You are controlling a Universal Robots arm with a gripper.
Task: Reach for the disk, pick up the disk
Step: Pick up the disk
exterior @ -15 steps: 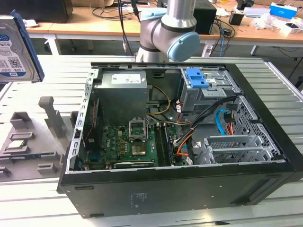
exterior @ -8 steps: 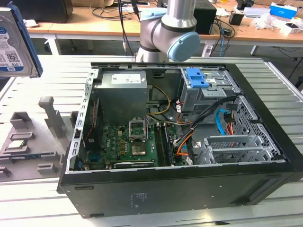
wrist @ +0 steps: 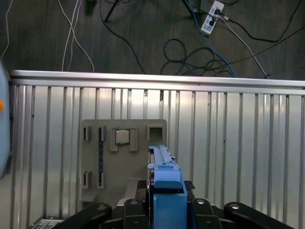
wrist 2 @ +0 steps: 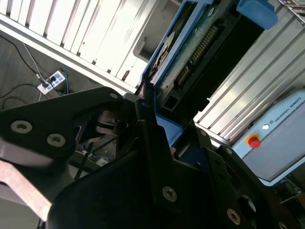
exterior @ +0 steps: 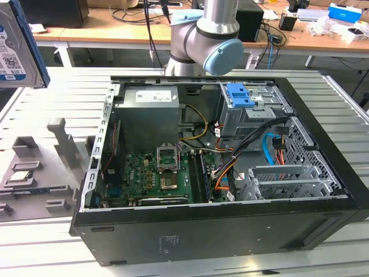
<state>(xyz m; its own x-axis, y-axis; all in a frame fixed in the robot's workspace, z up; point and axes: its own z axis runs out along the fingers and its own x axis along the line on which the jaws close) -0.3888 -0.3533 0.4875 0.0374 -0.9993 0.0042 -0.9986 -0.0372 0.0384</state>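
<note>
Black pincer (wrist: 167,211) is clamped right on the flat silver-grey metal disk (exterior: 16,49) with blue plastic frame, its long axis sticking straight out from the jaws over the counter (wrist: 228,143).

An opened computer case (exterior: 202,236) lies on its side on a slatted table (exterior: 63,98). Just beside it, toward the exterior view's left, a holder (exterior: 29,147) rests on the table with 1 chip (wrist: 122,136) in a recess. The disk (exterior: 14,43) hangs above the holder, clamped on edge in the gripper (wrist: 167,186). The arm (exterior: 202,34) stands behind the case, and desks (exterior: 115,32) lie behind the table.
</note>
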